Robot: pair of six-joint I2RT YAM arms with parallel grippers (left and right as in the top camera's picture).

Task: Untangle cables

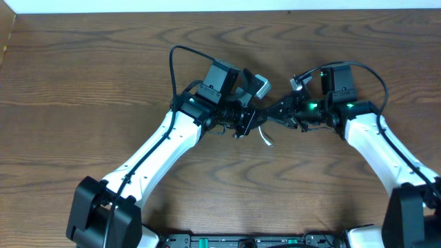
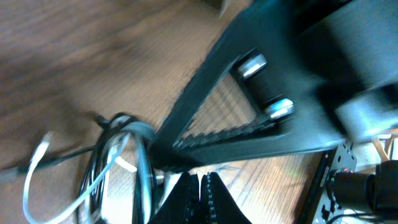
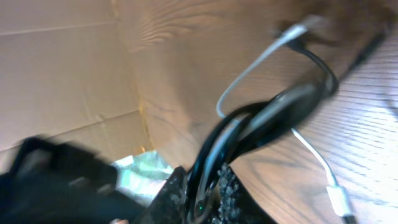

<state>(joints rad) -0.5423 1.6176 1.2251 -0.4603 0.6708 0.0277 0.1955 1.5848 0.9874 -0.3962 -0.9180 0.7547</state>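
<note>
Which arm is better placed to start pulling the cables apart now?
Right, likely: both cables run between the right fingers. The left fingers are pressed together, with the cable loops beside them, not clearly gripped.

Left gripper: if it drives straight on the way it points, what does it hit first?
Most likely the right gripper, facing the left gripper just ahead, with the cables bunched close by. The depth of the gap is unclear.

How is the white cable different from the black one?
The white cable is pale and looks thinner; the black cable is dark and looks thicker. The white cable trails off across the table to a plug; the black cable curls in a loop. Both run down together into the right gripper.
</note>
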